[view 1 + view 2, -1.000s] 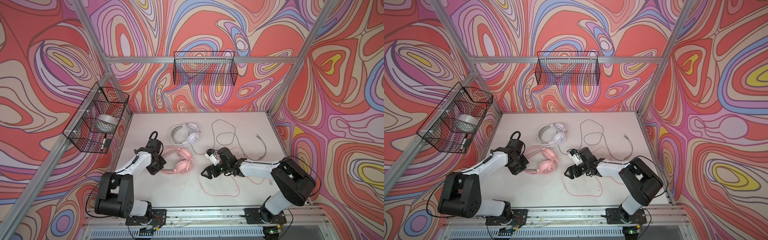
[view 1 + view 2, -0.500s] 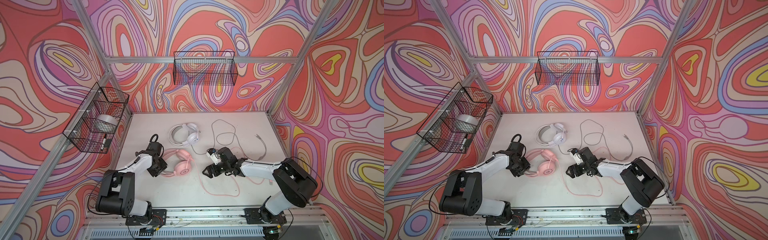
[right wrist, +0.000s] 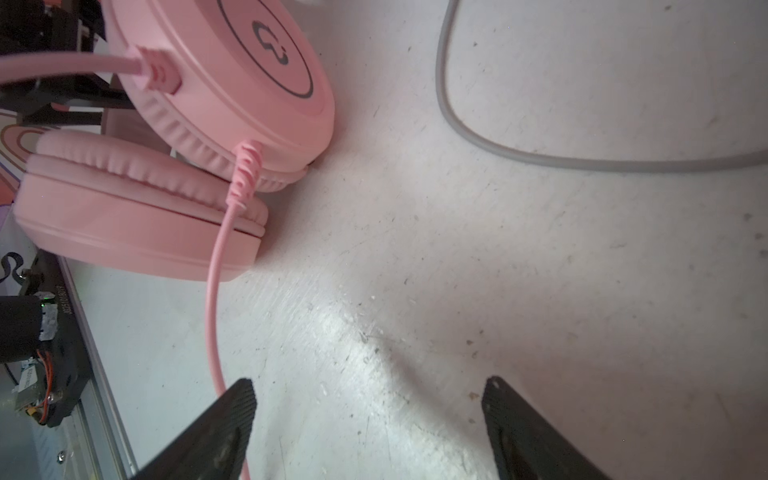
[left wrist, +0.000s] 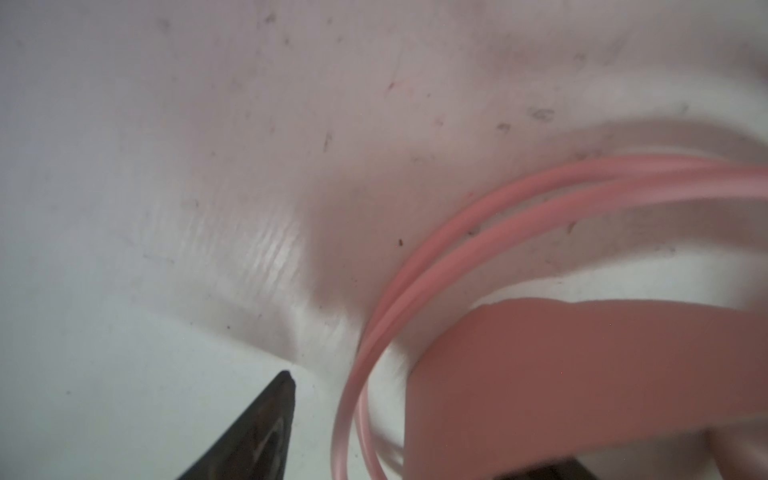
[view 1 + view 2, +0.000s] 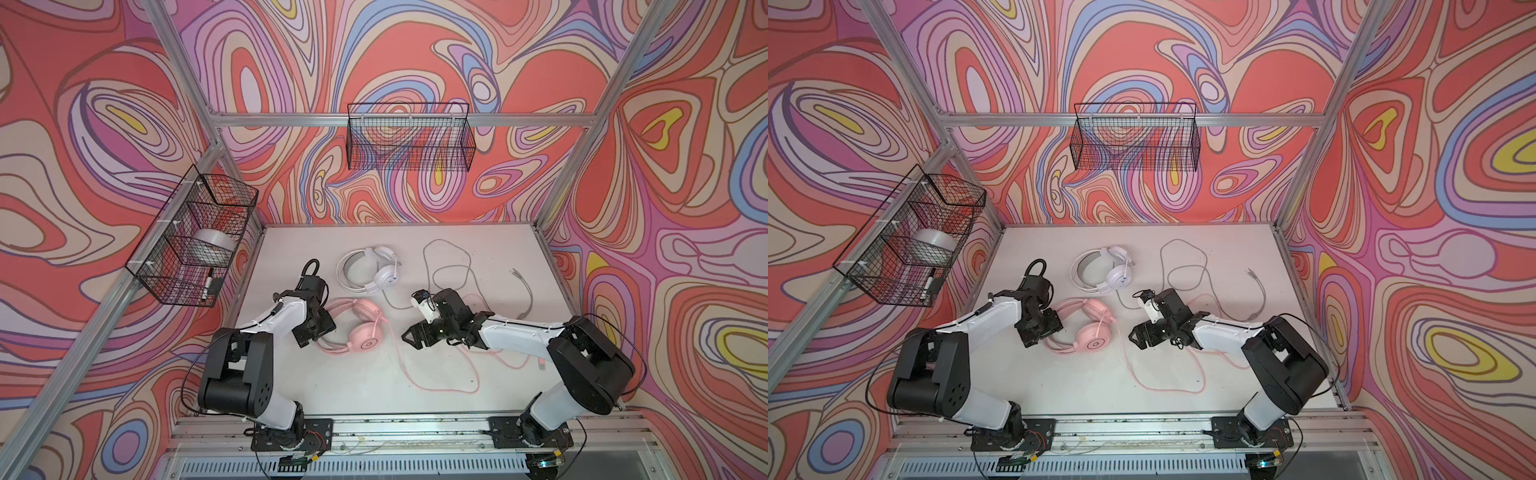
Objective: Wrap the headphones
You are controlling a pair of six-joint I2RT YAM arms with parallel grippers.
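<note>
axis: pink headset [image 5: 360, 332] lies on the table [image 5: 374, 399], band crown toward 9 o'clock, cups toward 3; long axis 9–3.
look: all pink, padded round cups, one leaning on the other; cable [image 3: 214, 316] trails toward 4.
left gripper [image 5: 320, 332]: at its 9 o'clock, fingers [image 4: 266, 424] apart, band in the gap, unclamped.
right gripper [image 5: 409, 338]: at its 3 o'clock, fingers parted, empty.
white headset [image 5: 384, 278]: at pink headset's 12.

Top views bright, even, w/ wide-angle edge warp; left wrist view blurry, glare streak on table [image 4: 274, 249].
</note>
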